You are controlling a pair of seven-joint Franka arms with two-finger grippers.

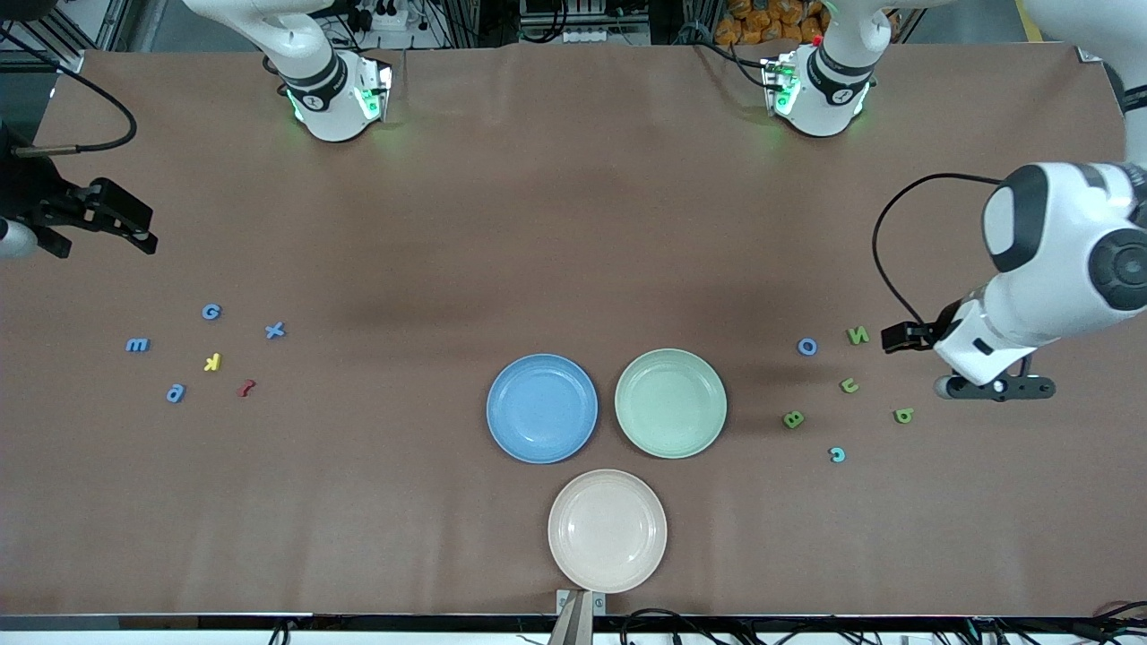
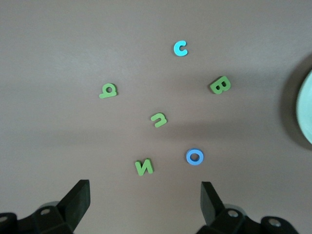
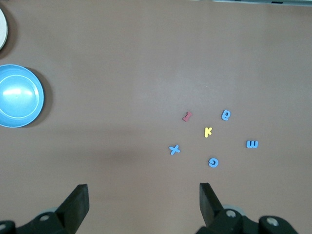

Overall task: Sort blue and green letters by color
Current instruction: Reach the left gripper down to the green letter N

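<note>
blue and green letters (image 1: 807, 347) lie loose, nothing sorted; left pincer (image 2: 145, 204) and right pincer (image 3: 144, 207), both spread apart, hover over clusters; next, drop onto one letter.

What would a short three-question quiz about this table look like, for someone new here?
1. True or false: the blue plate already holds a letter.
2. Which colour are most letters near the left gripper? A green, B blue, C red.
3. Fill in: the right gripper hangs with its fingers ____.

Key: 1 false, the blue plate, green plate and cream plate hold nothing. 2 A, as with the green N. 3 open.
</note>
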